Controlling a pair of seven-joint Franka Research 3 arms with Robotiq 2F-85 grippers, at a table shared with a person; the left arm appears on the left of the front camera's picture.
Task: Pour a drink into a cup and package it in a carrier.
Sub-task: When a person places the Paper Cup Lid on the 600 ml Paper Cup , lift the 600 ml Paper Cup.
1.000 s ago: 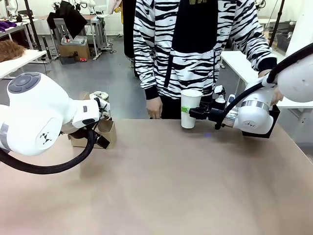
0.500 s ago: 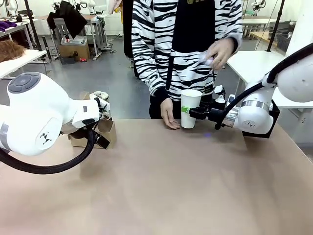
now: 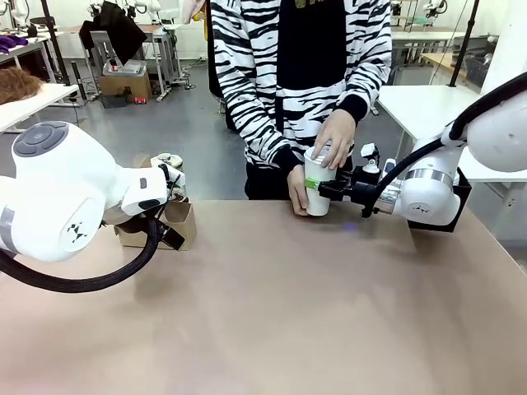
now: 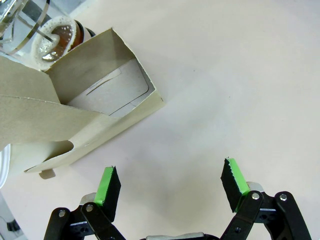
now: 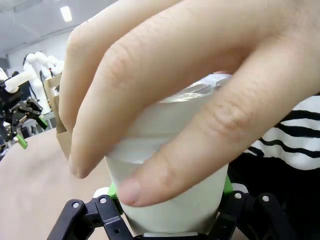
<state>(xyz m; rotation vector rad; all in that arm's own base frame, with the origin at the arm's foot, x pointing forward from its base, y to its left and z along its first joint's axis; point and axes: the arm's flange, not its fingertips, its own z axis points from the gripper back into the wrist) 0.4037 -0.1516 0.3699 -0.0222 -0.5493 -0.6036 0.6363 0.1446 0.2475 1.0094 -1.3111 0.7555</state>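
A black box (image 3: 464, 202) sits at the tan table's (image 3: 272, 313) far right.

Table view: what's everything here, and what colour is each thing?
table: one, beige, across the foreground
cup: one, white, far side, middle
lid: one, whitish, on the cup's top
carrier: one, brown cardboard, left side
pitcher: one, clear glass, just past the carrier
drink: dark brown, foamy, in the pitcher
black box: one, far right
person's hands: two, on the cup
left gripper: black, green pads, open beside the carrier
right gripper: shut on the cup
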